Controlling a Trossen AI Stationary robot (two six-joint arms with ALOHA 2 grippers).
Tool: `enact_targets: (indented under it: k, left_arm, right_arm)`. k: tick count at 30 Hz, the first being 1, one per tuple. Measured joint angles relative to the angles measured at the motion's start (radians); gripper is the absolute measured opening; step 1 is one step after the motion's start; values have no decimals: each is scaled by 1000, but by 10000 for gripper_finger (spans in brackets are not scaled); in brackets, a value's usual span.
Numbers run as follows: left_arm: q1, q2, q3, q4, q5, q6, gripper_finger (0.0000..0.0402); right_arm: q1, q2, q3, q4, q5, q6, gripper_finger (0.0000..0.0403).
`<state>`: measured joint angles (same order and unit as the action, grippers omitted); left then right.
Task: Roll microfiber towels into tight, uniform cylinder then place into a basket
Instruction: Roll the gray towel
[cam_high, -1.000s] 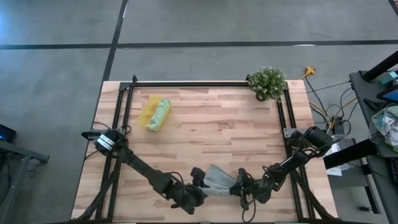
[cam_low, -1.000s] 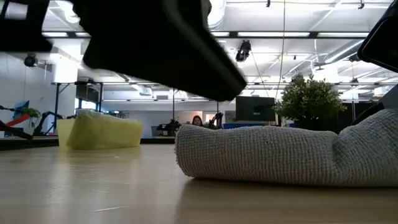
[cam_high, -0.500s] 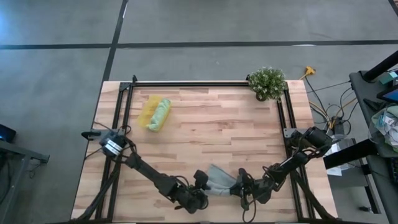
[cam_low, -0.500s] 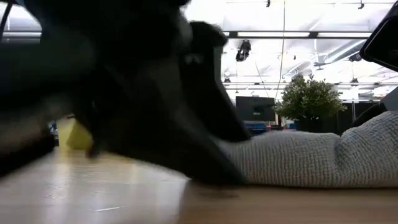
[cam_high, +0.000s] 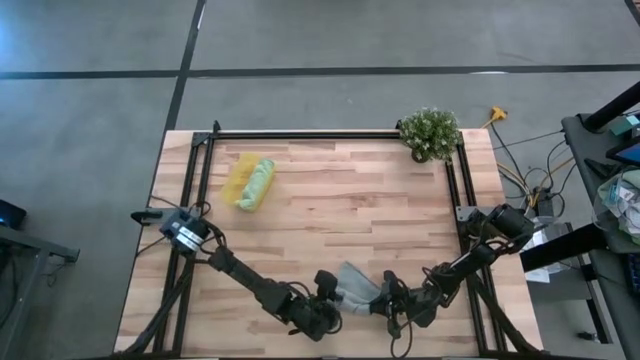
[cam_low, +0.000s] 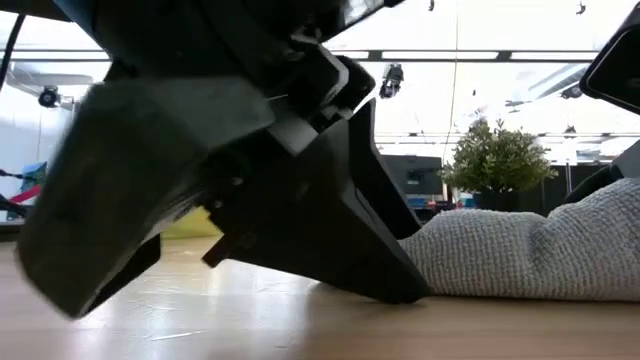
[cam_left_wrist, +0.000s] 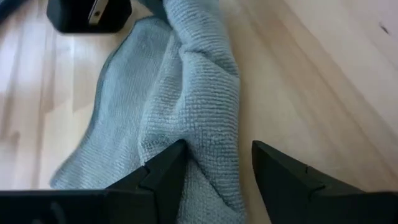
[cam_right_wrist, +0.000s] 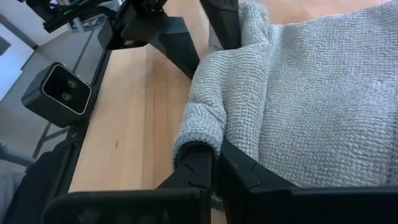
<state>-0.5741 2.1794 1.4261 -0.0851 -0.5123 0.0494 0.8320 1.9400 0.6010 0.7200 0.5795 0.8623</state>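
Observation:
The grey-blue towel (cam_high: 356, 289) lies partly rolled near the table's near edge, between my two grippers; it also shows in the low view (cam_low: 510, 255). My left gripper (cam_left_wrist: 214, 162) is open at the towel's left end, one finger on each side of the rolled ridge (cam_left_wrist: 208, 93). My right gripper (cam_right_wrist: 214, 165) is shut on the towel's right end. The light green towel (cam_high: 256, 183) lies rolled in the yellow basket (cam_high: 237, 177) at the far left. My left gripper's one fingertip (cam_left_wrist: 171, 158) lies against the cloth beside the rolled ridge, and the other fingertip (cam_left_wrist: 273, 165) stands on the bare wood beside it. Whether they press the towel, I cannot tell. My right gripper pinches a rolled fold at the towel's edge (cam_right_wrist: 200, 134) between its two fingers, coming in low from the table's right. The towel lies on the table, slack, bunched up around the fingertips.
A leafy potted plant (cam_high: 430, 132) stands at the far right corner. A black frame rail (cam_high: 330, 134) runs along the table's far edge. A small black camera box (cam_right_wrist: 57, 88) stands on the near edge beside the towel.
My left gripper has gone down and toward the table's right, onto the towel's left end, and its fingertip now stands on the table against the cloth. The towel's left end is now covered by it. My right gripper has kept its hold.

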Motion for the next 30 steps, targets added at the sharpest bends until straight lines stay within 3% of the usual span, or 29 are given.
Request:
enact_targets:
  k: [3, 7, 11, 13, 20, 25, 28, 30]
  left_arm:
    - [15, 7, -3, -15, 9, -60, 155]
    - [40, 17, -4, -17, 16, -95, 98]
    - [70, 13, 1, -29, 100, -116, 20]
    - [85, 12, 9, -35, 150, -152, 11]
    - [169, 11, 43, -96, 591, -417, 6]
    - [226, 15, 40, -95, 935, -540, 5]
    - [260, 17, 37, -103, 1056, -599, 4]
    - [279, 17, 36, -97, 1078, -615, 4]
  right_arm:
    - [1, 0, -1, 19, -9, -22, 9]
    - [1, 2, -3, 50, -39, -65, 9]
    - [1, 2, -3, 54, -55, -88, 9]
    - [3, 2, -3, 55, -64, -112, 9]
    - [21, 3, -3, 61, -77, -337, 14]
    - [41, 1, -1, 62, -70, -540, 49]
    - [58, -1, -1, 59, -64, -678, 76]
    - [71, -2, -1, 60, -59, -762, 94]
